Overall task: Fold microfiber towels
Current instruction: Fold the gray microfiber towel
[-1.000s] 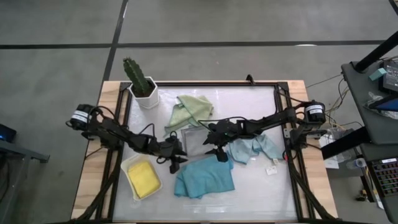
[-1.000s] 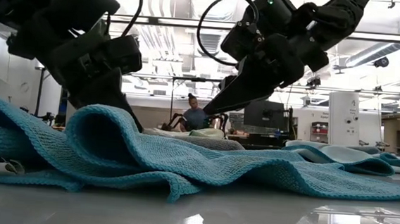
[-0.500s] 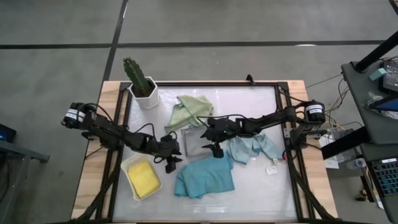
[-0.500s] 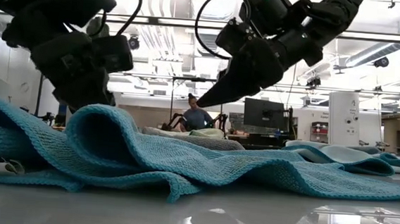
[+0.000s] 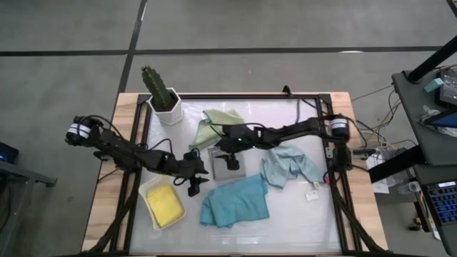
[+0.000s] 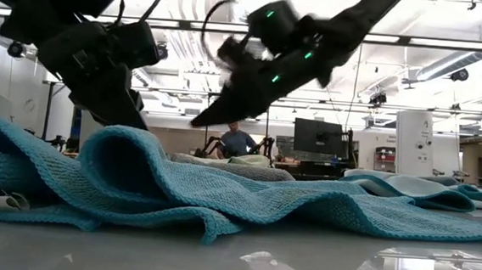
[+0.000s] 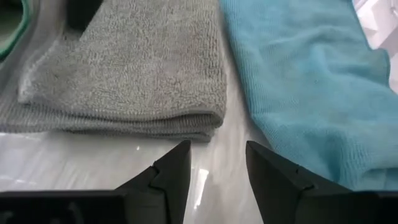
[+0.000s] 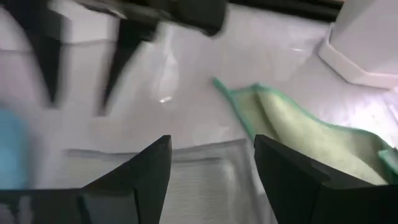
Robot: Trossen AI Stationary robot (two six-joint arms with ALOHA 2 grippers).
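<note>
the grey towel lay folded mid-bench, the teal towel crumpled just near of it; the left end effector hovered at the grey one's near-left corner, fingers parted and empty; the right end effector hung over its far edge, fingers apart, holding nothing; best now, i judged, to catch two corners of the next towel level, lift together, lay edge to edge.

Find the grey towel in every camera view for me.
High view: grey towel at table centre, under the right gripper.
Low view: a low grey fold behind the teal towel.
Left wrist view: fills the upper left.
Right wrist view: along the bottom.
Shared landmark: the teal towel.
</note>
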